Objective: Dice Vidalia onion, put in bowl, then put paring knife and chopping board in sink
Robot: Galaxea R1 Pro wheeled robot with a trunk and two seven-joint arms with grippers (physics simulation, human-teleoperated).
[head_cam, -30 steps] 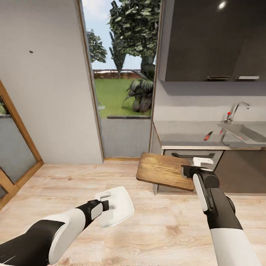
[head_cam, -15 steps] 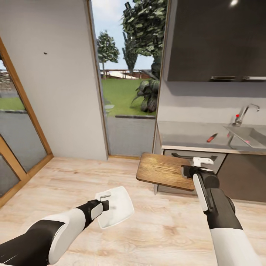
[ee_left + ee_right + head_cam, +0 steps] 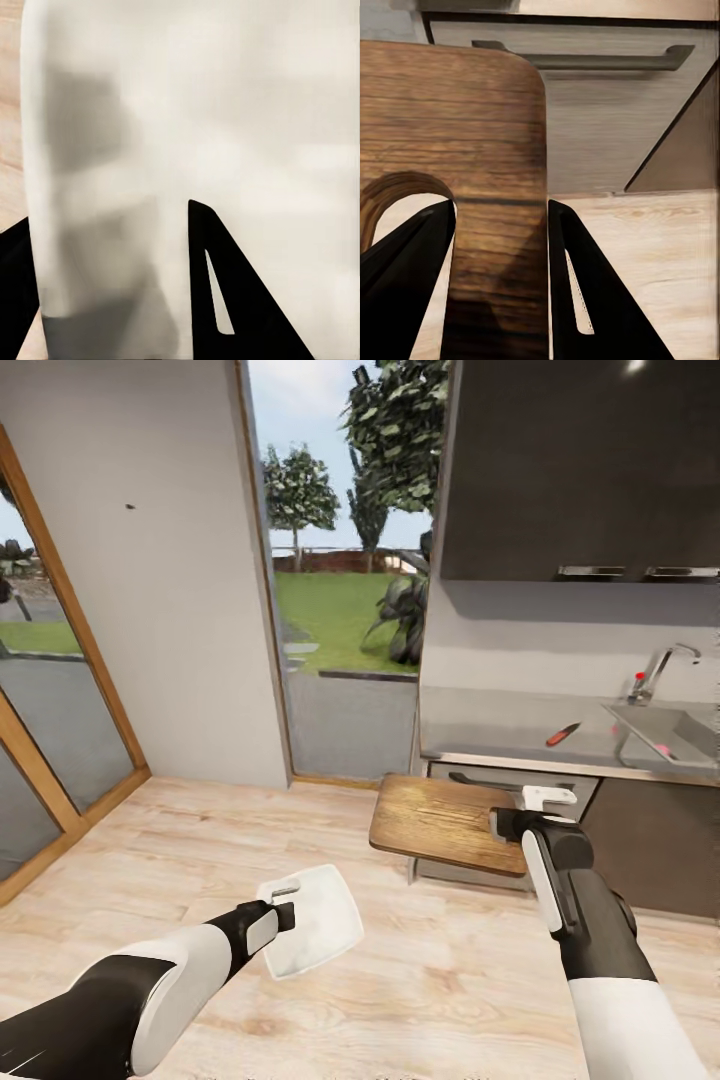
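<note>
My right gripper (image 3: 528, 812) is shut on the handle end of the brown wooden chopping board (image 3: 440, 822), held level above the floor; the right wrist view shows the board (image 3: 472, 150) between the dark fingers (image 3: 577, 285) beside its slot. My left gripper (image 3: 283, 900) is shut on the rim of the white bowl (image 3: 315, 920), which hangs low over the floor and shows as a pale surface (image 3: 225, 112) in the left wrist view. The red-handled paring knife (image 3: 562, 734) lies on the grey countertop (image 3: 480, 725). The steel sink (image 3: 672, 728) with its tap (image 3: 662, 666) is at the far right. The onion shows as a small pink shape in the sink.
A glass door (image 3: 340, 600) opens onto a lawn straight ahead. A wood-framed window (image 3: 50, 690) stands at the left. Dark wall cabinets (image 3: 590, 470) hang above the counter, and a drawer front with a handle (image 3: 490, 782) sits under it. Light wooden floor (image 3: 420, 980) lies all around.
The whole view has swung left, so the counter and sink sit further right and more of the left window shows. Both arms hold the board and bowl as before.
</note>
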